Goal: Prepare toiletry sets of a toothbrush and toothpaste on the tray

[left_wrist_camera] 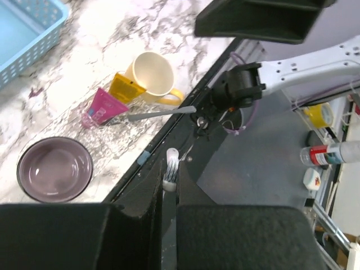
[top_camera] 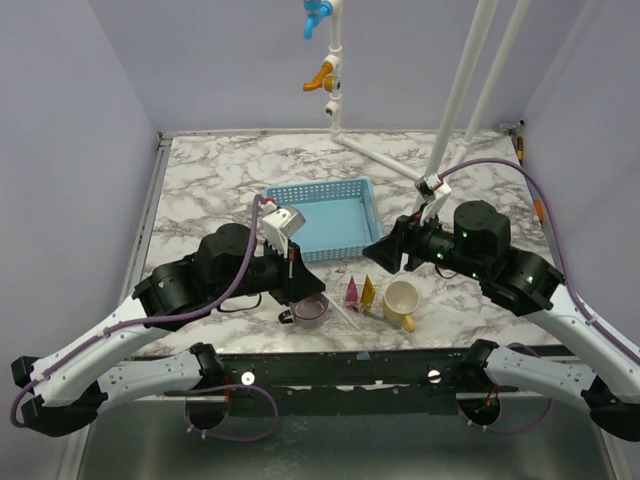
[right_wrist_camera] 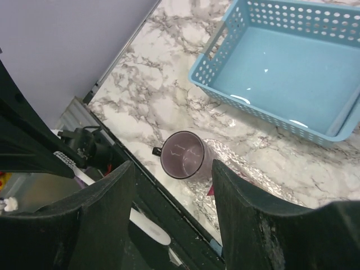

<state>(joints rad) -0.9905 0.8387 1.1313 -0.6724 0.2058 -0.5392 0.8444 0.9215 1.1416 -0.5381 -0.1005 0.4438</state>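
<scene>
Marble table holds a light-blue basket at its middle; the right gripper hangs spread wide, a purple mug showing between its fingers, and the left gripper pinches a white toothbrush. By the near edge the clear tray (little more than a sheen) bears the magenta toothpaste and yellow toothpaste side by side, a grey toothbrush beside them.
</scene>
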